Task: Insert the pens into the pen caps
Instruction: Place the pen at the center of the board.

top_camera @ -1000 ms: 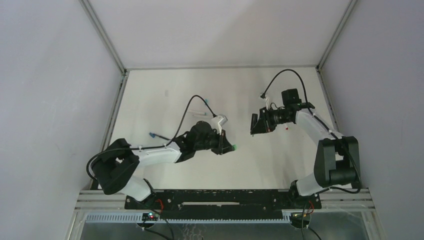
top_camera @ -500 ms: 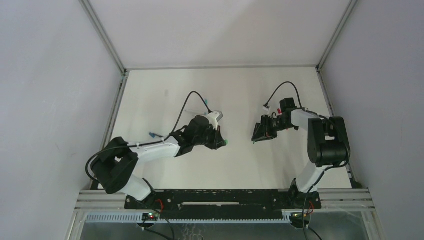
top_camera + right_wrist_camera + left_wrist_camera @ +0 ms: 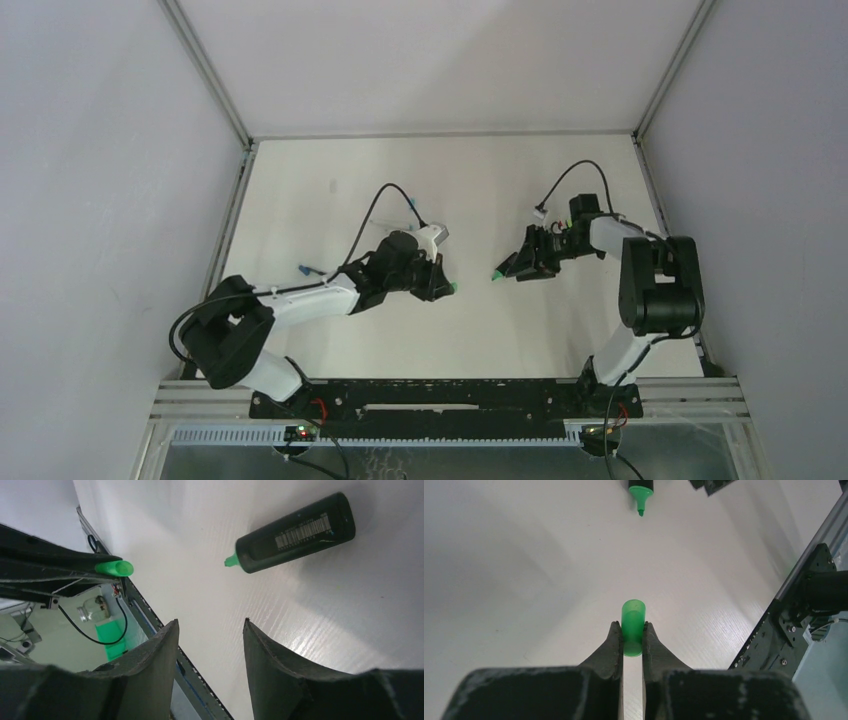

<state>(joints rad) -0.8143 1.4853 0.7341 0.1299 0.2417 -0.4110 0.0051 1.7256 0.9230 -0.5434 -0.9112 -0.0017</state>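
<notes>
Left wrist: clamps a chunky green cap (image 3: 633,612) between the nearly closed fingers of the left gripper (image 3: 632,632), with one end of the cap sticking out past the fingertips. Faces, well ahead of those tips, the green nib of a thick black marker (image 3: 640,492), which points back toward the cap.

Right wrist: stands with the right gripper (image 3: 210,625) partly spread and holding nothing. Looks onto the marker lying on the white table (image 3: 350,630) ahead of the fingertips and apart from both, nib turned toward the left gripper and its cap.

Top external: sets the two grippers tip to tip, near but apart, with the marker's nib between them. Shows, behind the left gripper and beside its forearm, a small blue-tipped thing (image 3: 305,269), perhaps a pen; too small to tell.
</notes>
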